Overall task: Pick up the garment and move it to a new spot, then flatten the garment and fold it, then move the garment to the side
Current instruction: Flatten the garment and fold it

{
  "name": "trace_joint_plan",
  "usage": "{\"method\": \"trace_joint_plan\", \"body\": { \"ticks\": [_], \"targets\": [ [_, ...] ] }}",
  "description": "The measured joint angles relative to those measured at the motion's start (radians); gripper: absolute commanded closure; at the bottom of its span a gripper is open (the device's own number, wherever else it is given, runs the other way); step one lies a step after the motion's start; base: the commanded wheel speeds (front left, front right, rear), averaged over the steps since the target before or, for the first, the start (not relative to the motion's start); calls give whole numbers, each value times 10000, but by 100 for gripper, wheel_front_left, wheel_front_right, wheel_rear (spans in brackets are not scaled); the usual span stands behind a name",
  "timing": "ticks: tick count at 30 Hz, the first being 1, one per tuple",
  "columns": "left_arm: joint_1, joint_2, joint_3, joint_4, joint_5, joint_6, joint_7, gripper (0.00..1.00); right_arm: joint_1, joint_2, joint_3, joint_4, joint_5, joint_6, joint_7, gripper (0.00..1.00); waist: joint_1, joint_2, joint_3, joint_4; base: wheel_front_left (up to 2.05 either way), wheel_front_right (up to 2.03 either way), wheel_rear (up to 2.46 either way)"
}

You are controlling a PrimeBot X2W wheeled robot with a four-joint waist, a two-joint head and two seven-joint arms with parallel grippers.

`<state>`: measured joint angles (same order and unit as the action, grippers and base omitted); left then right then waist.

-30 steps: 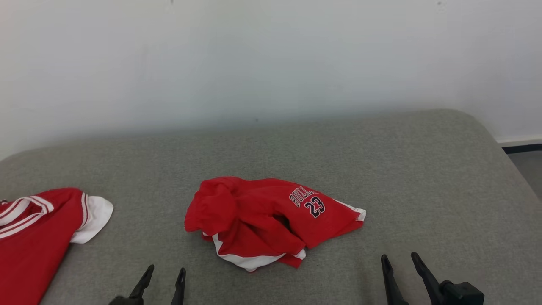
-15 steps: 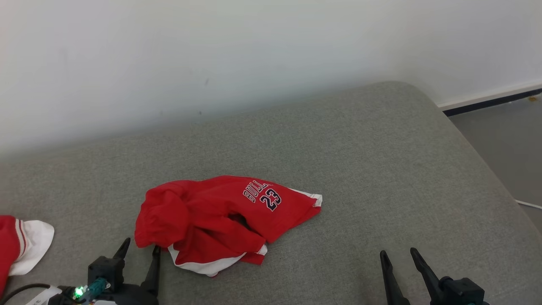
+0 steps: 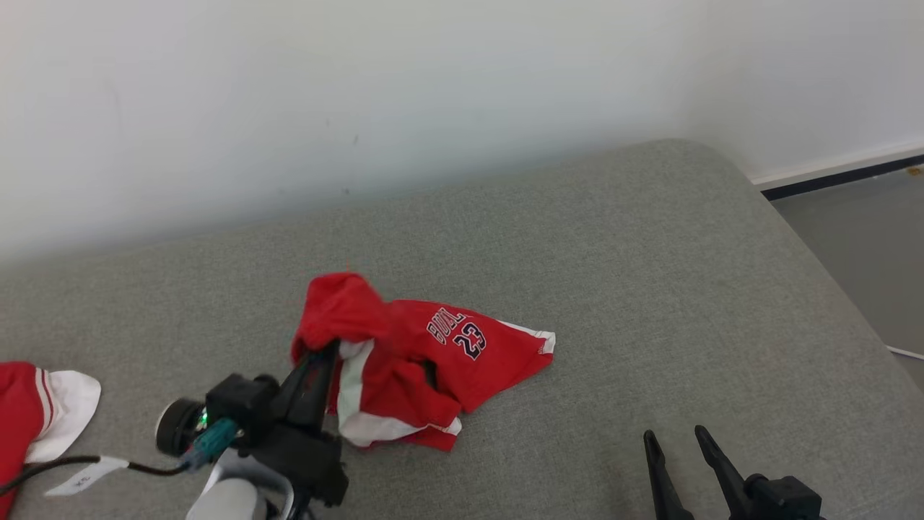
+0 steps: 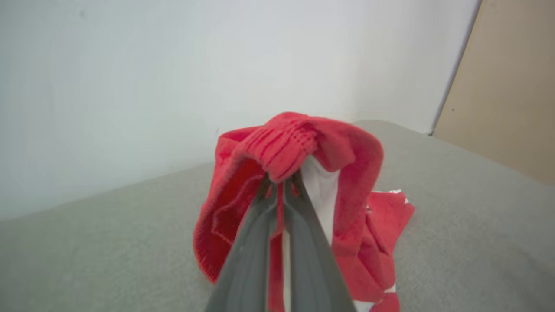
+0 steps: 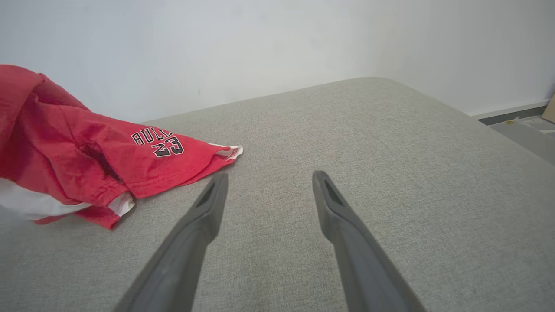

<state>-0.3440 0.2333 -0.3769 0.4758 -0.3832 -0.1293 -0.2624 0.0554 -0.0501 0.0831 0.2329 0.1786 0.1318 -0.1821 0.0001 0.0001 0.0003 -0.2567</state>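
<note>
Because the left gripper [image 3: 326, 352] is clenched on a ribbed red edge of the garment [image 3: 440, 354], that end stands bunched up off the grey cushion [image 3: 650, 289], while the printed end lies flat near the middle. Gripping an edge probably lets the cloth trail when carried. The right gripper [image 3: 673, 435] hangs released, well apart, with nothing between its fingers.

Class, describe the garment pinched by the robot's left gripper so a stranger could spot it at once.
Start from the wide grey upholstered surface against the white wall. Near its middle lies a crumpled red garment, one edge pinched up by the left gripper. Unlike the red-and-white garment at the far left edge, it bears the number 23.
</note>
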Motion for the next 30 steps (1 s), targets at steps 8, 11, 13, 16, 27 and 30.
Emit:
{"method": "trace_joint_plan", "body": {
  "ticks": [8,11,13,16,27,30],
  "targets": [
    [-1913,-474,-1453,-2011,-669,0,846,100,-55,2,148,65,128,0,-33,0,0,0,-157,241,0,0,0],
    [-2713,-1064,-1726,-2219,-669,65,1398,100,-126,0,180,104,186,0,-113,0,0,0,-153,242,0,0,0],
    [-3173,-1415,-1904,-2293,-685,278,1799,100,-125,2,197,159,234,0,-134,0,0,1,-145,219,0,0,0],
    [-3639,-1678,-2173,-2383,-779,792,2366,100,-126,2,213,236,284,0,-209,0,0,0,-142,166,0,0,0],
    [-2544,-541,-1776,640,-1093,2717,5072,100,-187,0,309,516,560,0,-437,0,-1,1,-73,293,0,0,0],
    [-1967,-75,-1609,1294,-1565,2671,5960,100,-182,0,201,546,541,0,-470,0,-2,0,-71,457,0,0,0]
  ]
}}
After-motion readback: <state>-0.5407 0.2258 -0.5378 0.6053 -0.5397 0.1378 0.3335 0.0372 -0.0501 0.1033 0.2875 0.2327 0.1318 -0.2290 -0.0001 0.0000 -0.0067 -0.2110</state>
